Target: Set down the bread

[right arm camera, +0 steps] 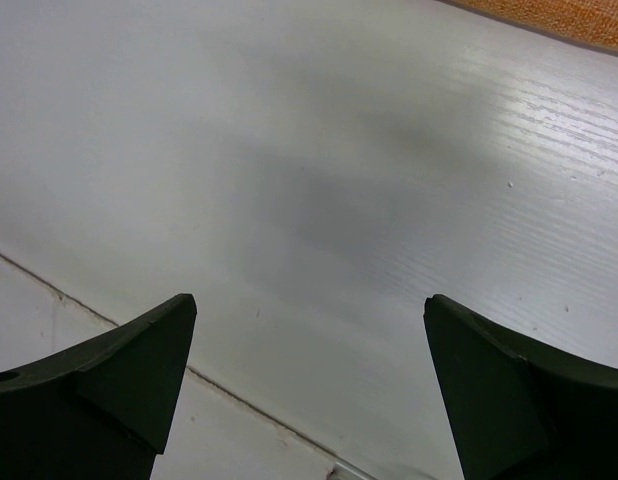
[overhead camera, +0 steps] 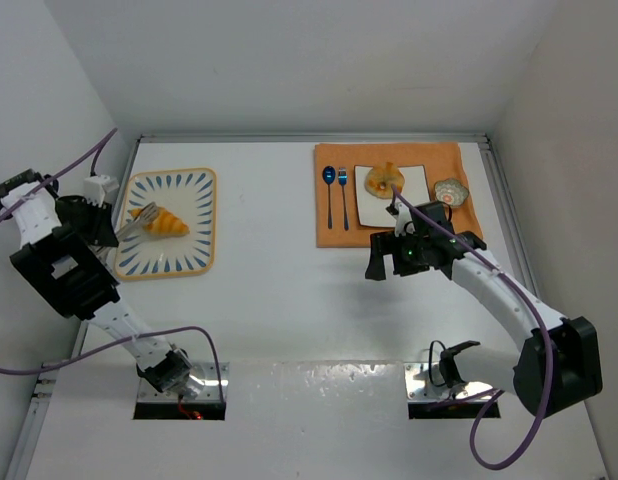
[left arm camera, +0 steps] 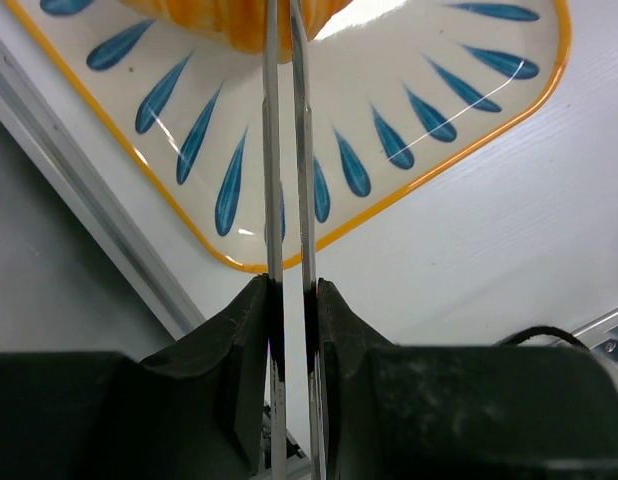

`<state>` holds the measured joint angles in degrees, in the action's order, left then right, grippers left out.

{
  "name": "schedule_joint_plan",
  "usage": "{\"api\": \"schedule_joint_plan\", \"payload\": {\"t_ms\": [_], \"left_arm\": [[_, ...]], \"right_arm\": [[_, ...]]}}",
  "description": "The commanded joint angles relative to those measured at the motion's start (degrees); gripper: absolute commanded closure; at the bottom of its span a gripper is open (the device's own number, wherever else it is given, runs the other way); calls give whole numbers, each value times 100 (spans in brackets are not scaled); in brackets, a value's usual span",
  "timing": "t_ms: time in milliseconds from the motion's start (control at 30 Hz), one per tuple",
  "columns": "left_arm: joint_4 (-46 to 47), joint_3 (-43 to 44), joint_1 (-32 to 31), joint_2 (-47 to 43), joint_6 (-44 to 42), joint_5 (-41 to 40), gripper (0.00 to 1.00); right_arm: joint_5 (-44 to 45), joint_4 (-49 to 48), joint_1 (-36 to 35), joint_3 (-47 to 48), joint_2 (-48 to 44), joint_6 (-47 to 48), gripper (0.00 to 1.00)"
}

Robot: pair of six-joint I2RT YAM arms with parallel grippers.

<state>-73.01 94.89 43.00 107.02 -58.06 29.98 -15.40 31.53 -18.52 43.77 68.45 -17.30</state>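
Left end effector: the left end effector [left arm camera: 291,300] is clamped on a pair of metal tongs [left arm camera: 272,150]; its two black fingers [left arm camera: 239,325] press the two thin blades nearly together; in the top view it [overhead camera: 101,208] hangs over the left edge of the patterned plate [overhead camera: 201,195]

Tongs: the blades run forward from the fingers and their tips reach the bread [left arm camera: 239,25]; in the top view the tongs [overhead camera: 137,222] point at the left end of the bread; I cannot tell if the tips pinch it or only touch it

Bread: the orange, ribbed bread [overhead camera: 167,221] lies on the patterned plate, a little above its middle, at the left side of the counter [overhead camera: 279,300]

Patterned plate: it is cream with blue leaf marks and an orange rim [left arm camera: 469,110]; it sits flat, near the left wall

Right end effector: the right end effector [right arm camera: 309,315] has its fingers [right arm camera: 129,355] wide apart and holds nothing; only the bare counter [right arm camera: 339,180] is between them; in the top view it [overhead camera: 387,258] hovers just in front of the near edge of the orange mat [overhead camera: 334,235]

Orange mat: it lies at the back right; a corner of it [right arm camera: 579,25] shows in the right wrist view

On the mat: a spoon [overhead camera: 329,195] and a fork [overhead camera: 343,195] with blue handles lie side by side; right of them is a white plate [overhead camera: 416,180] with a pastry [overhead camera: 386,179] on it; a small bowl [overhead camera: 451,190] stands just beside this plate
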Motion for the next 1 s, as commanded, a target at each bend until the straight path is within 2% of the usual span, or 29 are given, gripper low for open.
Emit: {"api": "schedule_joint_plan", "payload": {"t_ms": [0,300,600,900,967], "left_arm": [[-134,108,-82,-419,49,439,100],[-134,266,-134,-367,242,632,100],[111,741,-810,-585,761,650,100],[568,1075,-1732,-753,1639,834,100],[823,1137,-1970,-806,1841,887,100]], "right_arm": [[63,-121,-20,237,-147,-10,4],[177,-190,-37,150,-288,-37,4],[590,-138,68,123,-499,-142,4],[2092,221,200,-175,-1472,-545,4],[2785,449,209,-316,-1623,-686,5]]}}
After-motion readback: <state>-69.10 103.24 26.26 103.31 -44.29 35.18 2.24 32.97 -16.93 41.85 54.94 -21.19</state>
